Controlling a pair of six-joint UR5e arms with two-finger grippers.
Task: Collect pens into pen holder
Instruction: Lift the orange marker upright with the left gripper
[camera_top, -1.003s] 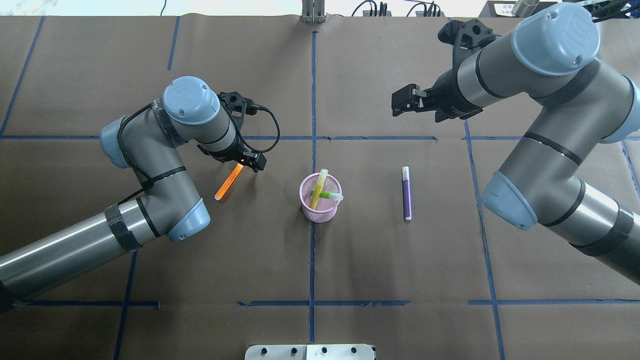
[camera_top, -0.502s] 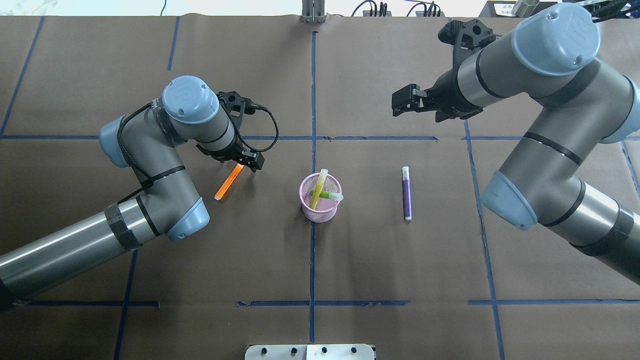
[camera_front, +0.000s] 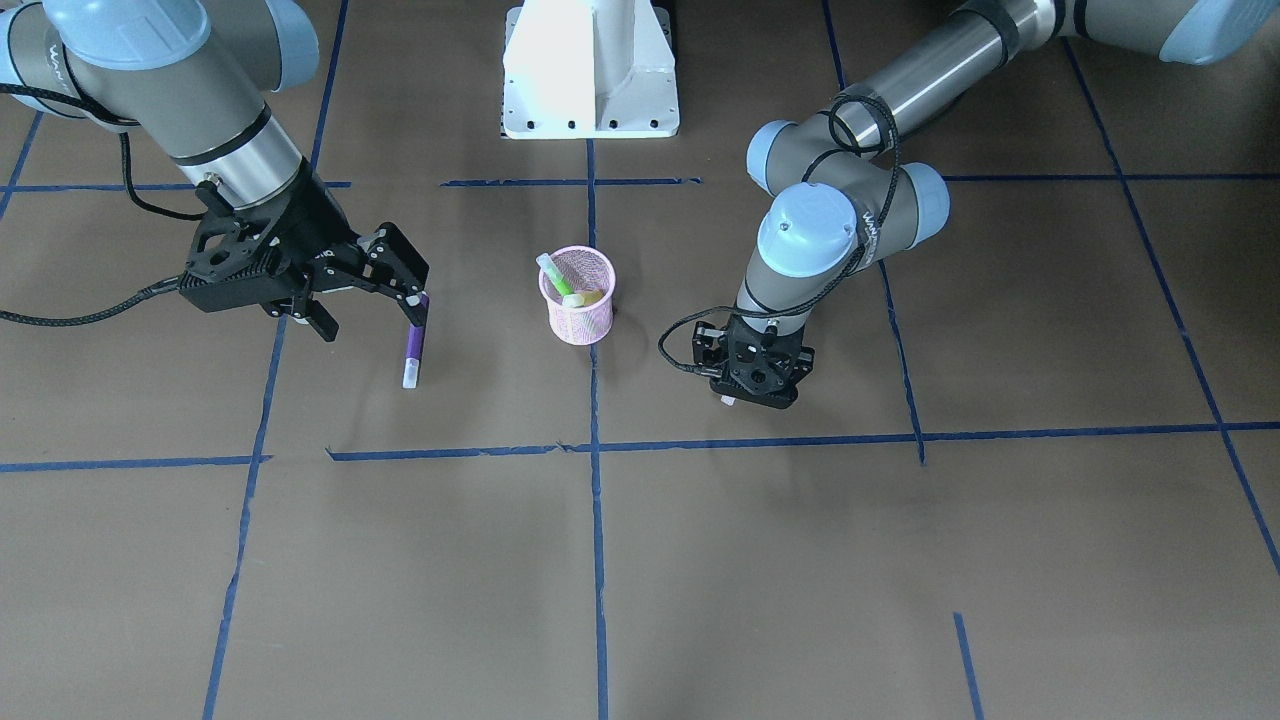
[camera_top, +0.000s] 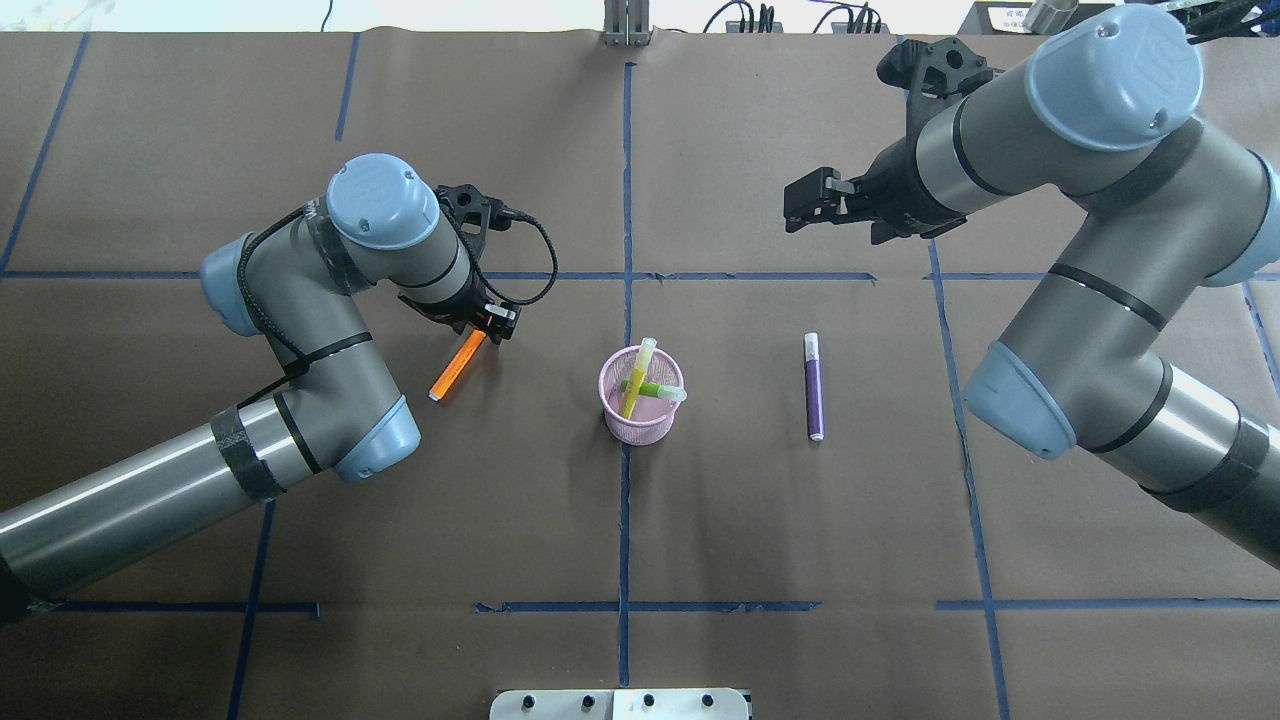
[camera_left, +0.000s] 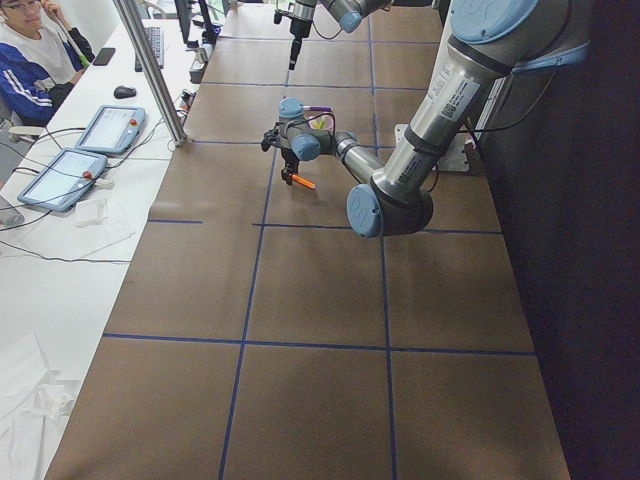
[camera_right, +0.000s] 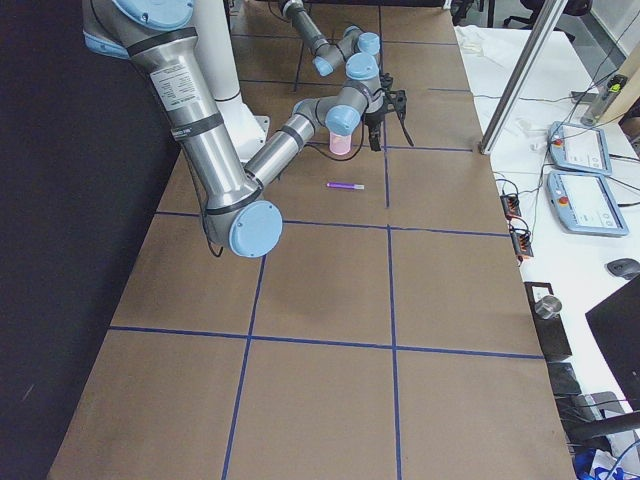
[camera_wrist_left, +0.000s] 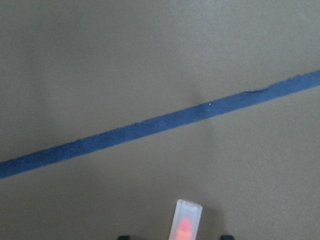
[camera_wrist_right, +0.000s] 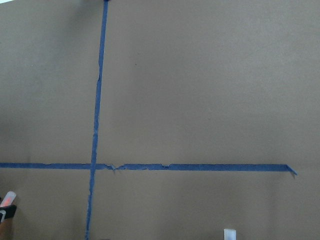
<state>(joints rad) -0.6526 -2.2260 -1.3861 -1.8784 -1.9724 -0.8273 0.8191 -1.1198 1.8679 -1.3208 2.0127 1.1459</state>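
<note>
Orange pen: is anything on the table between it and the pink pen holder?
Nothing visible. The brown table between the orange pen and the pen holder is bare. A yellow pen and a green pen already lean inside the holder, so its opening is partly taken.

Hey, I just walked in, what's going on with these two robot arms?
The robot is collecting pens into the pink pen holder, which already has a yellow pen and a green pen in it. The left gripper is down over one end of the orange pen, open, and the pen lies on the table. The right gripper hangs open. The purple pen lies untouched.
</note>
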